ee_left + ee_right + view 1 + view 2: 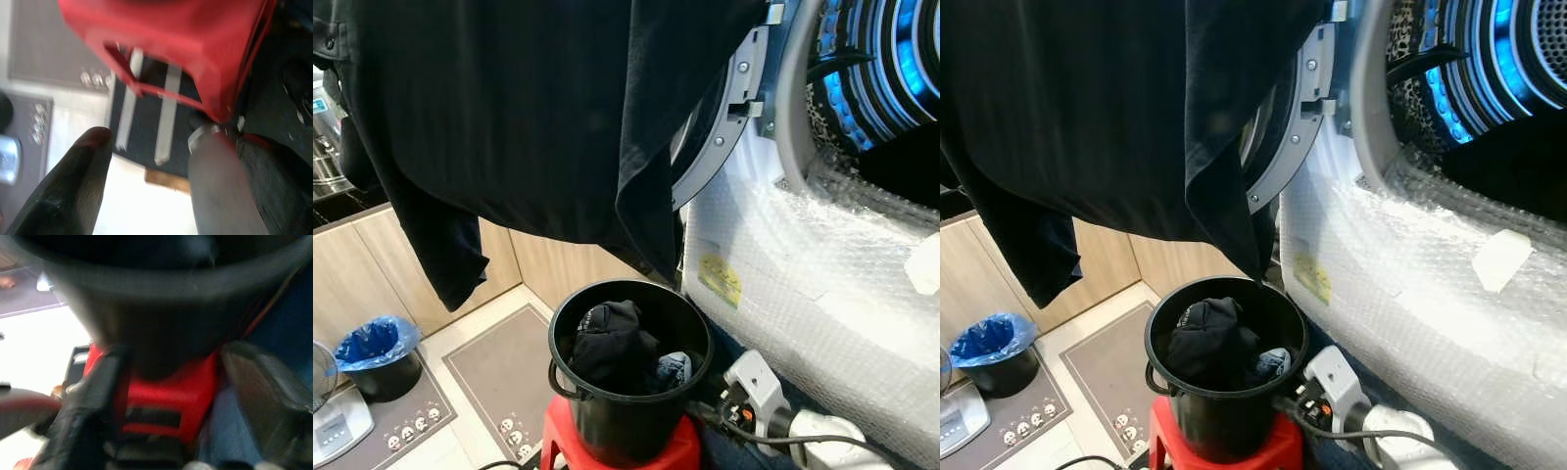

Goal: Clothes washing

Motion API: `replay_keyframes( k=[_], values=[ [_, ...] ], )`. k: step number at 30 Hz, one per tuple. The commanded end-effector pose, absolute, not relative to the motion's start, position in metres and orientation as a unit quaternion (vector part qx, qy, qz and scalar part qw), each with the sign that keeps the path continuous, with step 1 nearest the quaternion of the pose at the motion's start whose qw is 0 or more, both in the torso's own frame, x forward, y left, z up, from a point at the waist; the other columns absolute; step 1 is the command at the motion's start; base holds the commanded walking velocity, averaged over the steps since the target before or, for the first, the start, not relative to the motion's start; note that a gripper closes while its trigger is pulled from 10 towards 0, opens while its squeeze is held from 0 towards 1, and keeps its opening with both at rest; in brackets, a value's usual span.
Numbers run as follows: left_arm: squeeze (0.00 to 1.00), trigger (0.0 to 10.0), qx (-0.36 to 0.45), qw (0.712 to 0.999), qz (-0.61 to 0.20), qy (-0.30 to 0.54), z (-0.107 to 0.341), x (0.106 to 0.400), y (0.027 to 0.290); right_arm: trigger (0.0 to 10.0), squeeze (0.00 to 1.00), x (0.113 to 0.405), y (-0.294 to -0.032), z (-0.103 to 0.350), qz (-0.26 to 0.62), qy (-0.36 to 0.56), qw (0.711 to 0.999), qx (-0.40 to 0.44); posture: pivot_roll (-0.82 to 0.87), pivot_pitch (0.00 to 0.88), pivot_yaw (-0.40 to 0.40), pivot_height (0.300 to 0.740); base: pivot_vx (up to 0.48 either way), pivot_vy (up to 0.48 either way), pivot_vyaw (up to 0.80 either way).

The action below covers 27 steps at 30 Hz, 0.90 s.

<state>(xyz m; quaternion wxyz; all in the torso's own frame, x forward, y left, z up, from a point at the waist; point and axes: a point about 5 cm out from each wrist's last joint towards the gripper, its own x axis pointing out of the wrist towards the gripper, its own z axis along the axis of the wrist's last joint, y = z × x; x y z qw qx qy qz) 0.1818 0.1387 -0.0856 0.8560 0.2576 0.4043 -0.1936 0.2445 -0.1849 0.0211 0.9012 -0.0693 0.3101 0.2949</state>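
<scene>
Black cloth first: one big dark garment (538, 108) hangs across the top of your head view, long axis running side to side, hem and one sleeve drooping down toward the floor; its top is cut off by the frame, so you can't see what holds it. Next, one washing machine (803, 284) on the right, front wrapped in bubble wrap, round door (710, 147) swung open, drum (1489, 69) lit blue inside; the garment covers part of the door. Below sits one black bucket (631, 411), upright, mouth up, on one red stool (680, 452), w/ more dark clothes (612, 343) bundled inside, approx. two or three pieces, hard to count. One small bin with a blue bag (377, 354) stands on the floor at left, near two grey mats (504, 377). Your own white arm w/ cable is by the machine's base. Left gripper (171, 181) hangs low beside the stool, fingers (73, 191) spread apart, nothing between them. Right gripper (161, 406) is under the bucket's rim facing the stool, fingers apart too, view v. blurred.
</scene>
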Motion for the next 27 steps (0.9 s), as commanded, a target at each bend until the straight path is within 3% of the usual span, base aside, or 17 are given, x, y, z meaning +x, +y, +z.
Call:
replay_keyframes(
  k=[1, 9, 19, 27],
  values=[
    [0.0, 10.0, 0.284, 0.858, -0.212, 0.371, -0.08, 0.19, 0.138, 10.0, 0.0, 0.232, -0.193, 0.004, 0.277, 0.329, 0.9, -0.069, -0.09, 0.0, 0.014, 0.74, 0.0, 0.0, 0.0],
    [0.0, 10.0, 0.305, 0.863, -0.224, 0.336, -0.074, 0.198, 0.143, 10.0, 0.0, 0.205, -0.2, -0.02, 0.293, 0.334, 0.895, -0.018, -0.08, 0.0, 0.018, 0.74, 0.0, 0.0, 0.0],
    [0.0, 10.0, 0.344, 0.878, -0.226, 0.245, -0.053, 0.225, 0.142, 10.0, 0.0, 0.155, -0.24, -0.073, 0.212, 0.505, 0.826, -0.133, -0.08, 0.0, 0.034, 0.74, 0.0, 0.0, 0.0],
    [0.0, 10.0, 0.41, 0.849, -0.285, 0.173, -0.043, 0.235, 0.125, 10.0, 0.0, 0.147, -0.236, -0.084, 0.211, 0.529, 0.804, -0.171, -0.05, 0.0, 0.032, 0.74, 0.0, 0.0, 0.0]
  ],
)
